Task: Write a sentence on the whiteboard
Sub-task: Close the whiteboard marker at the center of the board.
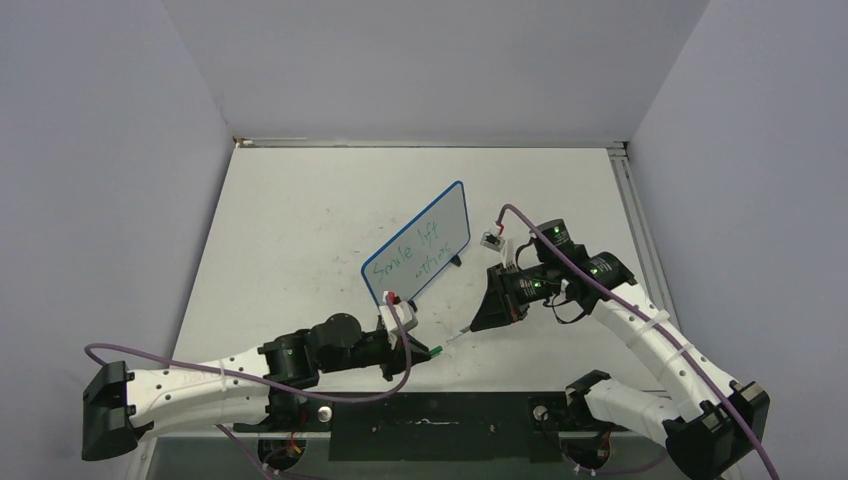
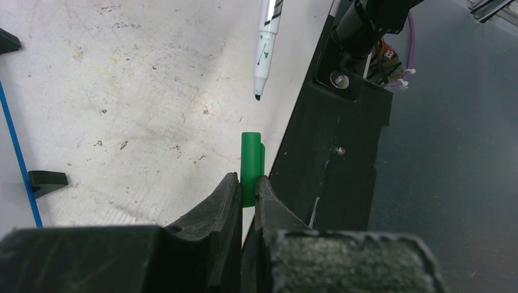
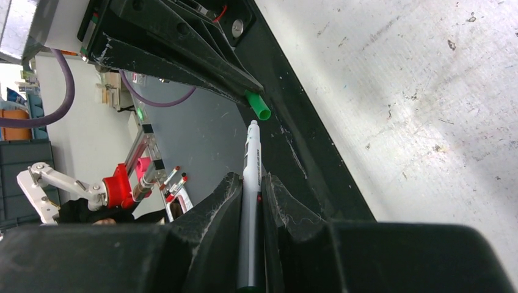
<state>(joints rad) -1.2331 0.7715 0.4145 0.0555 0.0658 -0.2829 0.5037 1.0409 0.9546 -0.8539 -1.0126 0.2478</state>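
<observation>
The whiteboard (image 1: 420,240), blue-framed on black feet, stands tilted at the table's middle with the sentence (image 1: 408,250) in green handwriting on two lines. My left gripper (image 1: 415,350) is shut on the green marker cap (image 2: 250,160), near the table's front edge. My right gripper (image 1: 478,326) is shut on the white marker (image 3: 251,183), its uncapped tip (image 2: 258,94) pointing at the cap a short gap away. In the right wrist view the cap (image 3: 259,106) sits just beyond the marker's tip. The board's blue edge (image 2: 18,152) and a black foot (image 2: 47,180) show in the left wrist view.
The black base plate (image 1: 430,440) runs along the table's near edge, on the near side of both grippers. Grey walls close the table on three sides. A purple cable (image 1: 560,260) loops over the right arm. The tabletop (image 1: 300,220) is scuffed white.
</observation>
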